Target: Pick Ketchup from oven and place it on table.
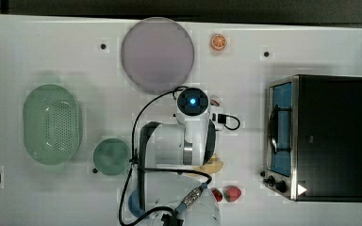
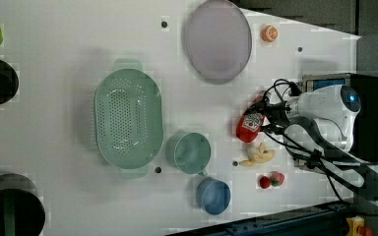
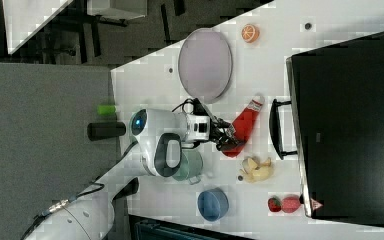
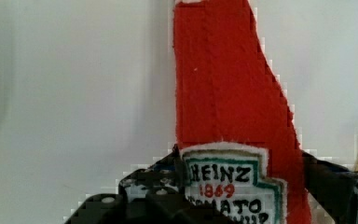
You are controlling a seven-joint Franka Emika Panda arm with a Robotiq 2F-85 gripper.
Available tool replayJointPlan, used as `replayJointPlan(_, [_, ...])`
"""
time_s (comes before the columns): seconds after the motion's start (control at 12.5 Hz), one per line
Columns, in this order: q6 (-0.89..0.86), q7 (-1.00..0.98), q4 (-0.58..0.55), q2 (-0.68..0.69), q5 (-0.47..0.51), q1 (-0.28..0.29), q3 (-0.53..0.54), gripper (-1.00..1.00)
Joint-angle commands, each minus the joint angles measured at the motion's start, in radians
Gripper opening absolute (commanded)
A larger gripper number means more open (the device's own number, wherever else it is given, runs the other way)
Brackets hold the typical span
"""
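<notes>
The Ketchup (image 2: 250, 125) is a red bottle with a white shield label, and it sits between the fingers of my gripper (image 2: 268, 118), which is opening around its lower body. In the right view the Ketchup (image 3: 245, 124) lies slanted over the white table (image 3: 280, 60), its white cap pointing up past the oven's handle. In the wrist view the fingers (image 4: 135, 196) flank the Ketchup (image 4: 228, 93) at label height. The black oven (image 1: 330, 136) stands at the top view's right with its blue glass door upright. My arm's wrist hides the bottle in the top view.
A grey-lilac plate (image 1: 158, 54) and an orange slice (image 1: 218, 41) lie beyond the arm. A green colander (image 1: 52, 123), a green cup (image 1: 111, 156) and a blue cup (image 2: 213, 195) sit on the table. A banana (image 2: 258, 155) and strawberries (image 1: 228, 193) lie close to the bottle.
</notes>
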Motion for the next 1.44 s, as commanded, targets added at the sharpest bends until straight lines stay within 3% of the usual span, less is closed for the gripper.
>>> replayJointPlan(0.08, [-0.008,0.044,0.052,-0.074,0.025,-0.016,0.01,1.0])
replayJointPlan(0.4, [-0.135,0.076,0.154,-0.235,0.025,-0.016,0.008,1.0])
replayJointPlan(0.64, [-0.416,0.076,0.358,-0.358,0.023,-0.016,0.005,1.0])
replayJointPlan(0.72, [-0.499,0.076,0.445,-0.366,0.021,-0.018,0.002,1.0])
replayJointPlan(0.96, [-0.639,0.082,0.563,-0.365,0.016,-0.018,-0.002,1.0])
replayJointPlan(1.28, [-0.899,0.082,0.667,-0.366,-0.003,-0.02,-0.01,1.0])
replayJointPlan(1.44, [-0.917,0.082,0.671,-0.365,-0.003,-0.02,-0.01,1.0])
